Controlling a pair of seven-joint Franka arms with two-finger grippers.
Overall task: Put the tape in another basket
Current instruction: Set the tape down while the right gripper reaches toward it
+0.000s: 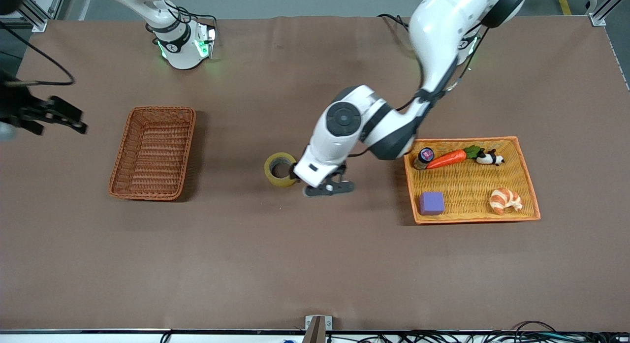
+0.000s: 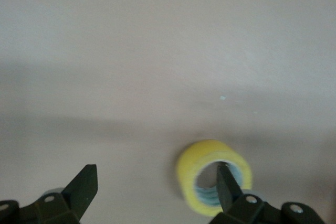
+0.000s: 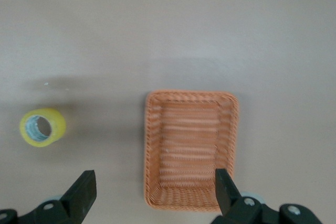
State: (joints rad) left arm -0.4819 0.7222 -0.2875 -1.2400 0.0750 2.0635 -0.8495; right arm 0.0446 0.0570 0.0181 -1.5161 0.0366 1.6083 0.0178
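Observation:
The tape (image 1: 280, 170), a yellowish ring, lies on the brown table between the two baskets. My left gripper (image 1: 315, 180) is open and empty, well above the table, beside the tape on the side toward the left arm's end. In the left wrist view the gripper (image 2: 156, 174) has one fingertip (image 2: 223, 179) in line with the hole of the tape (image 2: 191, 174); it does not touch it. The reddish-brown basket (image 1: 152, 153) stands empty toward the right arm's end. My right gripper (image 1: 49, 116) is open and empty, up over that end's table edge; its wrist view shows the gripper (image 3: 155, 177), basket (image 3: 191, 150) and tape (image 3: 43, 127).
A lighter orange tray (image 1: 529, 185) toward the left arm's end holds a carrot (image 1: 448, 158), a small bottle (image 1: 423, 157), a panda toy (image 1: 489, 158), a croissant (image 1: 505, 200) and a purple cube (image 1: 431, 203). Bare brown table lies between tape and basket.

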